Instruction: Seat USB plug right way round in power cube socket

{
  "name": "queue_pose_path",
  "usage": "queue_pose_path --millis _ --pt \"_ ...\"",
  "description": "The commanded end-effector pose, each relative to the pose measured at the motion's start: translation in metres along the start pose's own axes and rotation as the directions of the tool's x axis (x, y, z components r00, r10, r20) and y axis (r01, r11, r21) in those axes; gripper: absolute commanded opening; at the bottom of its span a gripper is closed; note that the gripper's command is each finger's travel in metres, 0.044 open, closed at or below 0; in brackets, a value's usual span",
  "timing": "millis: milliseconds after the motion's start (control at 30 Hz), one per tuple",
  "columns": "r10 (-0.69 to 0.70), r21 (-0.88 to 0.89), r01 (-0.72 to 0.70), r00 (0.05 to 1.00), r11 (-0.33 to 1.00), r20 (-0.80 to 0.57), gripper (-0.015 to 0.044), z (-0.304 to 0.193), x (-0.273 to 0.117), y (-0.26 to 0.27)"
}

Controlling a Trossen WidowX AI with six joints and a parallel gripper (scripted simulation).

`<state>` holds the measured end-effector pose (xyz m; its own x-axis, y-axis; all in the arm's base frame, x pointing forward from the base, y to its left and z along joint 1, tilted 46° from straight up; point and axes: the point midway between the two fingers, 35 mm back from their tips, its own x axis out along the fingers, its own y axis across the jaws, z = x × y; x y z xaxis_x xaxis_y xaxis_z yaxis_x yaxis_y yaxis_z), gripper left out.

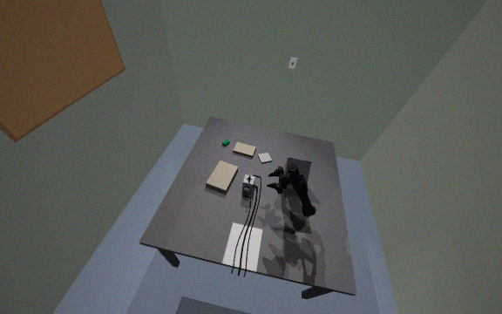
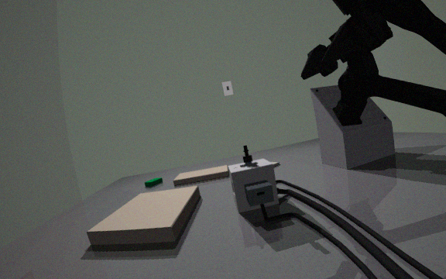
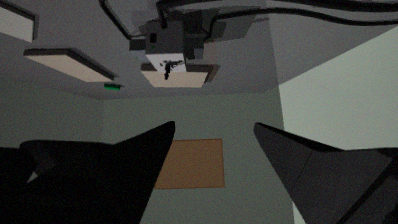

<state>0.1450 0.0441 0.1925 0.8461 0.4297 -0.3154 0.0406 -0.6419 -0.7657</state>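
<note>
The white power cube point(image 1: 251, 187) point(image 2: 254, 175) point(image 3: 156, 60) stands on the table point(image 1: 181, 218) point(image 2: 207, 240), left of the arm in the top and exterior views. A small black USB plug point(image 1: 249, 178) point(image 2: 247, 158) point(image 3: 167, 73) stands upright in its top face. Its depth and which way round it sits are too small to tell. My gripper point(image 1: 268, 180) point(image 2: 314, 76) point(image 3: 214, 125) is open and empty, to the right of the cube and, in the exterior view, well above its top. The wrist view shows the cube upside down beyond the fingertips.
Black cables point(image 1: 251, 218) point(image 2: 324, 205) point(image 3: 300, 12) run from the cube over a white sheet point(image 1: 242, 249) to the table edge. A large tan slab point(image 1: 222, 176) point(image 2: 145, 209) point(image 3: 175, 79), a smaller one point(image 1: 244, 149) point(image 2: 201, 175) point(image 3: 75, 65), a white tile point(image 1: 265, 157) and a green block point(image 1: 226, 142) point(image 2: 153, 182) point(image 3: 112, 87) lie around.
</note>
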Motion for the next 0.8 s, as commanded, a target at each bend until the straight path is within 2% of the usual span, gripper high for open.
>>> queue_pose_path --millis 0,100,200,300,400,567,667,767 --pt "0.001 0.018 -0.001 1.000 1.000 0.003 0.0426 0.000 0.000 0.000" --pt "0.010 0.271 -0.022 0.999 0.962 0.049 0.0440 -0.007 0.001 0.000" --pt "0.015 0.568 -0.076 0.994 0.819 0.110 0.0440 -0.016 0.003 -0.001" --pt "0.018 0.796 -0.152 0.985 0.586 0.174 0.0440 -0.024 0.007 0.000" --pt "0.023 0.925 -0.242 0.969 0.293 0.246 0.0440 -0.032 0.013 0.003" --pt "0.031 0.904 -0.351 0.929 -0.243 0.369 0.0440 -0.042 0.028 0.010" --pt "0.038 0.769 -0.352 0.898 -0.533 0.438 0.0440 -0.047 0.039 0.016" --pt "0.050 0.595 -0.299 0.866 -0.746 0.498 0.0440 -0.052 0.053 0.024"
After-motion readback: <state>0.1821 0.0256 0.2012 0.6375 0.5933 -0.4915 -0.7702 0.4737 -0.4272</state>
